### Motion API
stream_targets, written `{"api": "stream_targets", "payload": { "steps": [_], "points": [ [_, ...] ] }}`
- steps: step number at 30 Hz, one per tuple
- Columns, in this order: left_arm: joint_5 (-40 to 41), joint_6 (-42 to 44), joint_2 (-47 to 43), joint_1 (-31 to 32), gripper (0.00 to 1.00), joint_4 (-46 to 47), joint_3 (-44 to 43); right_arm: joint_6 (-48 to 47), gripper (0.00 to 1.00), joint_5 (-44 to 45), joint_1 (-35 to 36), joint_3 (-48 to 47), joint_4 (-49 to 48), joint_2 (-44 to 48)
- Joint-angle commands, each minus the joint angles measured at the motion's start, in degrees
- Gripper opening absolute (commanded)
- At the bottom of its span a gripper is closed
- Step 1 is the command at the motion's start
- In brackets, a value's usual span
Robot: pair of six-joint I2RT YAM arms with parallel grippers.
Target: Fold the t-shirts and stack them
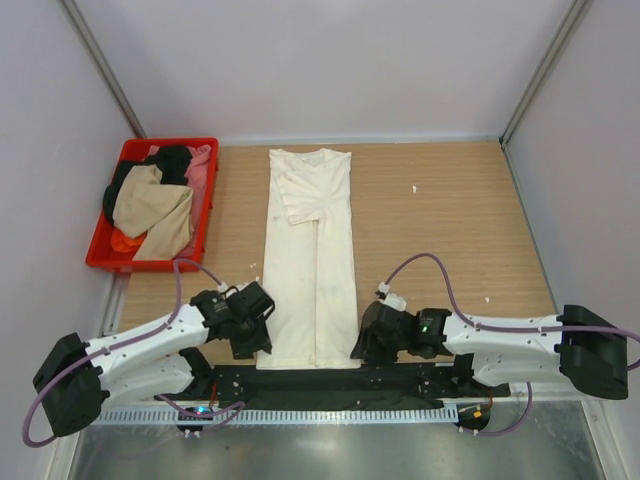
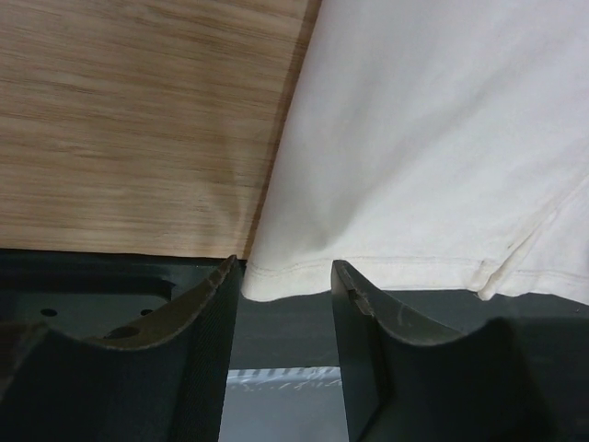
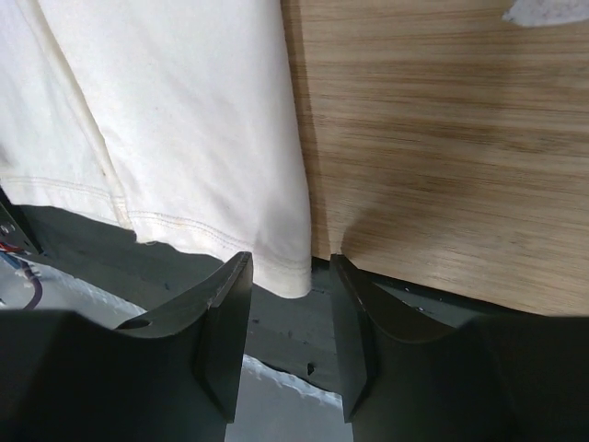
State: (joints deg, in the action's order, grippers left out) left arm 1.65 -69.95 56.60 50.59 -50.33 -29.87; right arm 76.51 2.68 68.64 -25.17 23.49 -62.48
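The long cream cloth t-shirt (image 1: 312,270) lies flat in the middle of the pale wooden table (image 1: 450,220). It is folded lengthwise into a narrow strip, with its collar toward 12 o'clock and its hem toward 6 o'clock. The hem hangs slightly over the dark base plate (image 1: 330,385) along the near edge.

My left gripper (image 2: 285,276) sits at the hem's 7 o'clock corner. Its jaws are parted, and the stitched corner lies at their mouth between the two black fingers (image 2: 207,313). The cloth runs on past the right finger, and nothing is clamped.

My right gripper (image 3: 290,262) sits at the hem's 5 o'clock corner. It is likewise unclenched, and the corner of the hem droops loose into the gap between its fingers (image 3: 221,304).

At 10 o'clock on the table stands a red plastic crate (image 1: 100,262). Heaped in it are a tan shirt (image 1: 150,205) on top, a black shirt (image 1: 175,160) behind it, a pink shirt (image 1: 202,165) against the crate's 3 o'clock wall, and a bit of an orange shirt (image 1: 122,241) at the bottom.
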Motion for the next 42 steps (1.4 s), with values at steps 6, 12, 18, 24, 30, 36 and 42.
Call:
{"api": "stream_targets", "payload": {
  "steps": [6,12,18,24,30,36,42],
  "points": [
    [1.7,-5.5,1.9,4.8,0.41,1.2,0.8,3.6,0.43,1.1,1.0,3.2,-6.2,0.6],
    [3.7,-7.0,1.9,7.1,0.4,-1.2,-0.6,5.1,0.34,1.8,2.7,3.3,-5.9,0.3],
    [3.5,-8.6,-0.4,7.6,0.28,-0.9,-0.5,5.7,0.23,3.0,3.7,2.3,-4.3,0.1],
    [3.2,-9.1,-1.1,7.9,0.13,-1.0,-0.2,5.9,0.13,4.0,4.2,1.4,-2.6,0.6],
    [6.2,-9.6,0.0,9.9,0.43,-6.7,-2.7,6.6,0.13,4.4,5.0,1.1,-2.1,1.0],
    [6.0,-11.8,0.4,11.9,0.4,-4.4,-2.6,6.9,0.17,4.8,5.6,0.6,-2.3,1.0],
    [7.0,-14.2,1.1,14.1,0.31,-3.5,-1.3,6.6,0.17,5.0,6.2,0.6,-2.0,1.5]
  ]
}}
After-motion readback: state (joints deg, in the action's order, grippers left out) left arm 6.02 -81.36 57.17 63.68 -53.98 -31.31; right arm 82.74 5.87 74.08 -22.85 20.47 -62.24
